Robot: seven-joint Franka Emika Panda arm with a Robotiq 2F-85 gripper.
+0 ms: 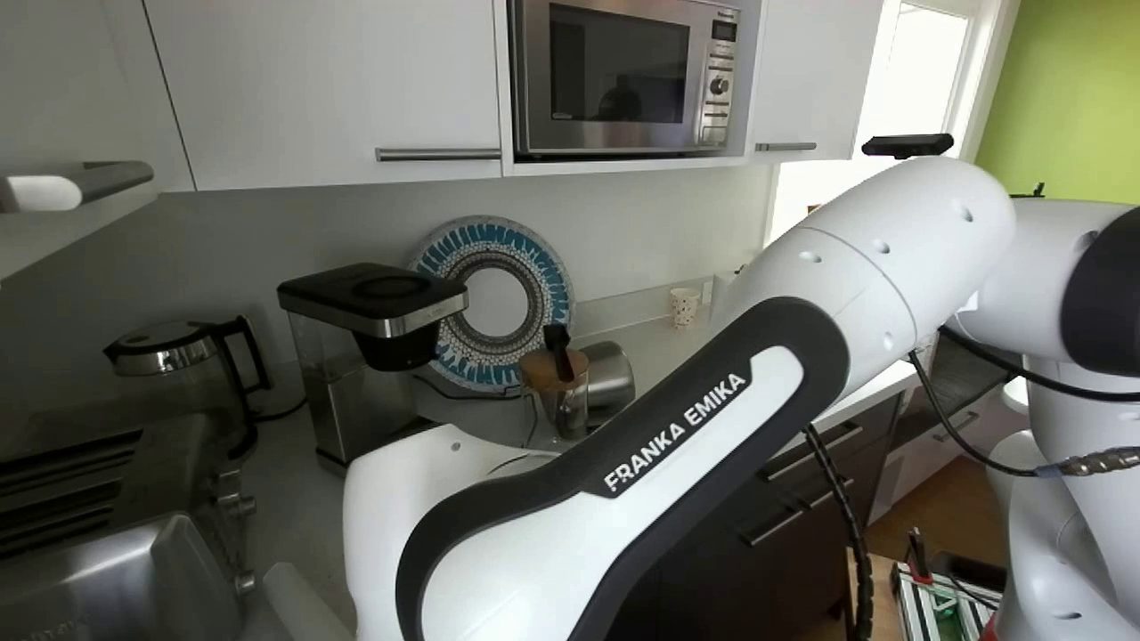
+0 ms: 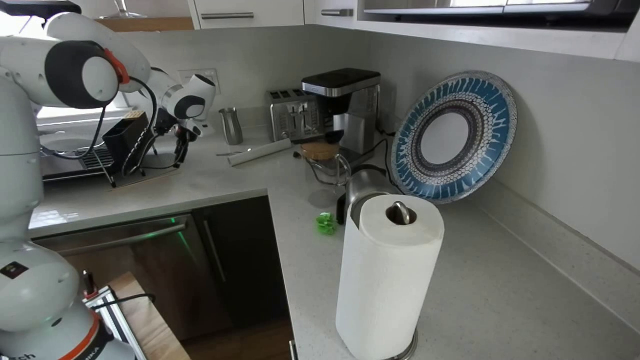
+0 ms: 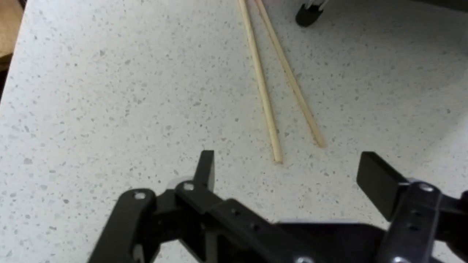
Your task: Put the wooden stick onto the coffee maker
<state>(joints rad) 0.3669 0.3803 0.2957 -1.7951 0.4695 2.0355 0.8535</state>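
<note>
Wrist view: stick point(image 3: 260, 80) lies on counter point(image 3: 128, 120), twelve o'clock of my gripper point(image 3: 287, 164); my fingers point(image 3: 378, 182) wide apart. Second stick point(image 3: 291, 75) just beside, at its three o'clock. Black foot point(image 3: 308, 15) near second stick's far stretch, also at three.

Exterior view: coffee maker point(image 2: 345, 102) well apart, between my two and three o'clock. White tube point(image 2: 260, 152) lies between us. Around coffee maker: toaster point(image 2: 295, 117) at nine, plate point(image 2: 445, 137) at three, jug point(image 2: 321, 155) close at seven, steel vessel point(image 2: 367, 182) and paper towels point(image 2: 387, 285) between five and six.

Two wooden sticks point(image 3: 264, 95) lie on the speckled surface point(image 3: 109, 109), which also carries a coffee maker point(image 2: 362, 115), toaster point(image 2: 294, 120) and paper towels point(image 2: 387, 285).
</note>
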